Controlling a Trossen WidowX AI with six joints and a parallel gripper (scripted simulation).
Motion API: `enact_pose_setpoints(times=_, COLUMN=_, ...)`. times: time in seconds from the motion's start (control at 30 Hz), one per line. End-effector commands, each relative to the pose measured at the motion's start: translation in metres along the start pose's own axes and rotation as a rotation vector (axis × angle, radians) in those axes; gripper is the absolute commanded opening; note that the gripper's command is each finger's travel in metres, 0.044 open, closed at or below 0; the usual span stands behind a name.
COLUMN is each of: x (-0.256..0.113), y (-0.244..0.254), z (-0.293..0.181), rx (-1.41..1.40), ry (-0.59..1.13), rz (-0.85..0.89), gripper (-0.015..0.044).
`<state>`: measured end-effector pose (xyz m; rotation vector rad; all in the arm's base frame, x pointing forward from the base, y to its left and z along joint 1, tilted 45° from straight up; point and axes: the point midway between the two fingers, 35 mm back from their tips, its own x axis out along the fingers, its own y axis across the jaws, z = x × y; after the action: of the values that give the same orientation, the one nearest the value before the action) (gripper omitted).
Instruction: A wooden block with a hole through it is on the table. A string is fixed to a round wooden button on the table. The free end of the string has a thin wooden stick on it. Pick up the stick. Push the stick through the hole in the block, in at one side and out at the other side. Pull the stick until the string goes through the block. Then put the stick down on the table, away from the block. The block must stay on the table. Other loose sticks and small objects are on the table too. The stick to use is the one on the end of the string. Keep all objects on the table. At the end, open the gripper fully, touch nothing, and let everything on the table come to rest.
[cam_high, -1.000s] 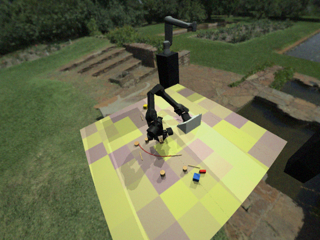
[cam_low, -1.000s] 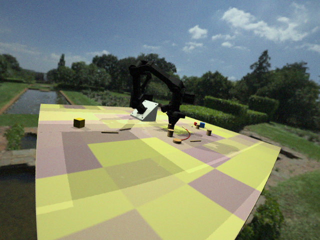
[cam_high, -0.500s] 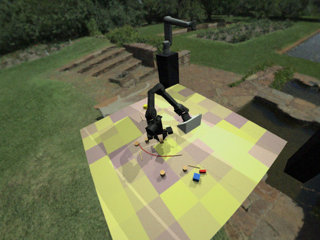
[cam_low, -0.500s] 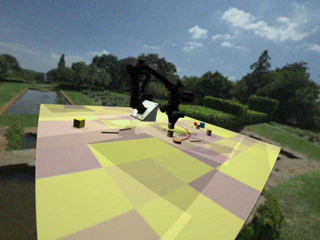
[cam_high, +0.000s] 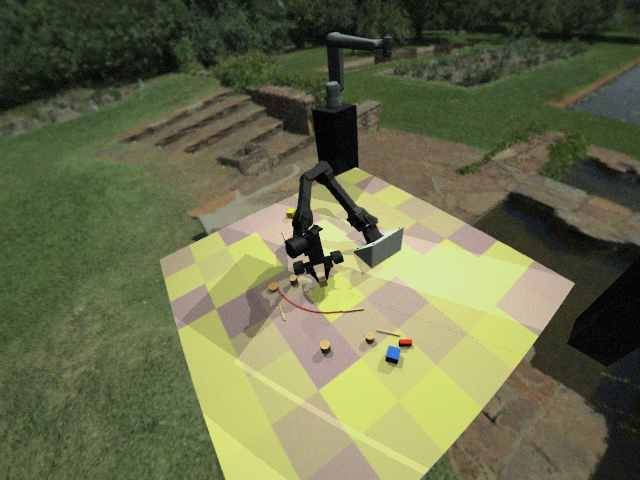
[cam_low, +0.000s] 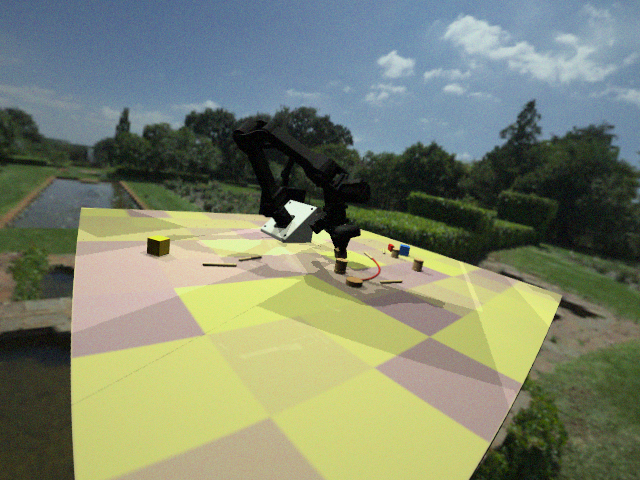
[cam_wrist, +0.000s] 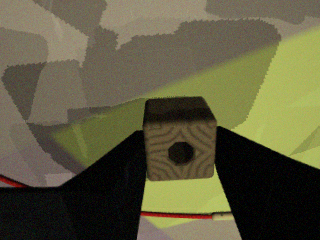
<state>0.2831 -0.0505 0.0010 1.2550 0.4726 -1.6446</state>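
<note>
My gripper (cam_high: 322, 279) (cam_wrist: 178, 137) is shut on the wooden block (cam_high: 323, 282) (cam_low: 340, 253) (cam_wrist: 160, 167), one finger at each side. The block's dark hole faces the wrist camera and shows no stick in it. I cannot tell whether the block touches the table. The round button (cam_high: 272, 287) (cam_low: 354, 282) lies left of the block in the top view. The red string (cam_high: 310, 311) (cam_low: 379, 269) (cam_wrist: 175, 215) curves from it past the block's near side. The string's pale stick (cam_high: 354, 310) (cam_wrist: 222, 216) lies on the table, apart from the block.
A round wooden piece (cam_high: 293, 279) (cam_low: 340, 266) stands between button and block. Two more (cam_high: 324, 346) (cam_high: 369, 337) stand nearer. Loose sticks (cam_high: 281, 311) (cam_high: 387, 332) (cam_low: 219, 265), a red piece (cam_high: 405, 342), a blue block (cam_high: 392, 354) and a yellow cube (cam_low: 158, 245) lie around. A grey slanted panel (cam_high: 387, 249) is behind.
</note>
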Motion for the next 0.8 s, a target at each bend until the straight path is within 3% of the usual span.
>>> enact_pose_setpoints(times=0.0, x=0.0, y=0.0, z=0.005, rx=0.0, ry=0.07, rz=0.002, gripper=0.0)
enact_pose_setpoints(times=0.77, x=0.005, y=0.0, z=0.025, rx=-0.015, ry=0.419, rz=0.006, gripper=0.0)
